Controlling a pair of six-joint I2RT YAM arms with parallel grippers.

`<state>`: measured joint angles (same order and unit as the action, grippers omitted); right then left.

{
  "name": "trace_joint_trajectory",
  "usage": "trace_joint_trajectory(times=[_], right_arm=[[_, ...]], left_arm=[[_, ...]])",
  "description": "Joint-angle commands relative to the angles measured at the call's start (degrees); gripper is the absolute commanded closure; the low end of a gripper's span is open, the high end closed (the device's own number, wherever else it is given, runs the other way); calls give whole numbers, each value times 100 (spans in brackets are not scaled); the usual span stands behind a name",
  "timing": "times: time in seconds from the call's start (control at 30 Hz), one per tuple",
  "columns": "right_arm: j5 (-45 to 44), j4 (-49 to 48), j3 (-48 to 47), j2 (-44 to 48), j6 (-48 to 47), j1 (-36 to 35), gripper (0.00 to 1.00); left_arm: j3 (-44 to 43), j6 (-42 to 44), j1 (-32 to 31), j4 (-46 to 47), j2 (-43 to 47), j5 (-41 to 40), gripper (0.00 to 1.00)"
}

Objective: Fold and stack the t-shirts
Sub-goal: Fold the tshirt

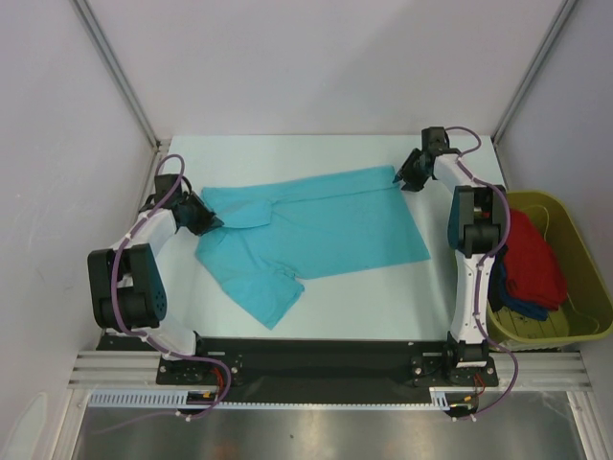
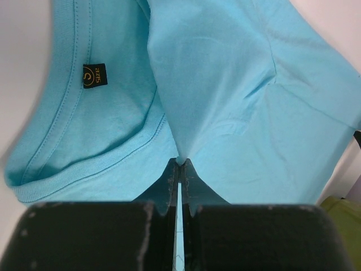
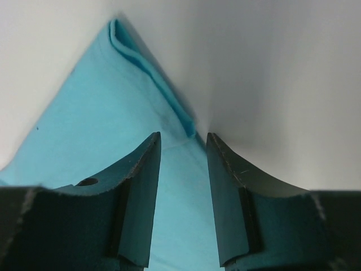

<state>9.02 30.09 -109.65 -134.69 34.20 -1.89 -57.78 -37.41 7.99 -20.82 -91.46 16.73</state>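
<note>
The turquoise t-shirt (image 1: 326, 235) lies partly folded, its far side turned in, left of the olive-green tub (image 1: 578, 240). The left gripper (image 2: 180, 162) is clenched on a raised pinch of cloth beside the collar (image 2: 84, 164). The right gripper (image 3: 183, 138) stands partly parted astride the shirt's far tub-side corner, grasping nothing.

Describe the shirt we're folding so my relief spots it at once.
In the middle of the pale table lies one turquoise short-sleeved cloth t-shirt, its far long side folded over. Unlike the red shirt and dark blue shirt heaped in the olive-green plastic tub at the right edge, it lies alone, with a small dark size label inside its collar.
</note>
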Motion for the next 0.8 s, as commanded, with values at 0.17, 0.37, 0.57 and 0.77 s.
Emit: trace_joint_trajectory(times=[0.17,0.37,0.57,0.77], right_arm=[[91,-179,-312,-171,52,57,59],[171,-214,-224,-162,114,57,71],[188,-205,-364,-119,96,66,89],[364,14,-838,-197,-44,66,97]], left_arm=[[-216,111,-25,-54,260,93,100],[-207,137,-25,-89,313,93,100],[-199,146,-25,-150,445,94,100],[-58,32,106,-37,533,173,100]])
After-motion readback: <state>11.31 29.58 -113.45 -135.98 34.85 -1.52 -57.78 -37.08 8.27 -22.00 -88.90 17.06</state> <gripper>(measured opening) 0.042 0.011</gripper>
